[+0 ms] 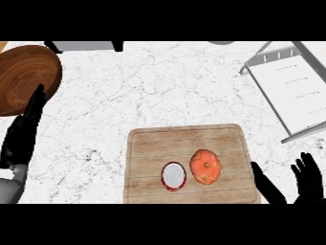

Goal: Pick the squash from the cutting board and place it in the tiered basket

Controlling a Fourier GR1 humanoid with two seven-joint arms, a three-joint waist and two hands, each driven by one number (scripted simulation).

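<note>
An orange squash (206, 166) lies on the wooden cutting board (186, 141), right of the board's middle. A small red-rimmed white piece (173, 175) lies just left of it. The tiered basket (303, 86), grey-framed with a white shelf, stands at the upper right. My right hand (305, 184) is open at the lower right, fingers up, just right of the board and apart from the squash. Over at the left edge my left hand (24, 131) is open too, fingers pointing up toward the wooden bowl.
A large wooden bowl (17, 79) sits at the upper left, partly behind my left hand. A grey-and-black object (88, 46) shows at the top edge. The white marble counter (158, 91) lies bare between board and basket.
</note>
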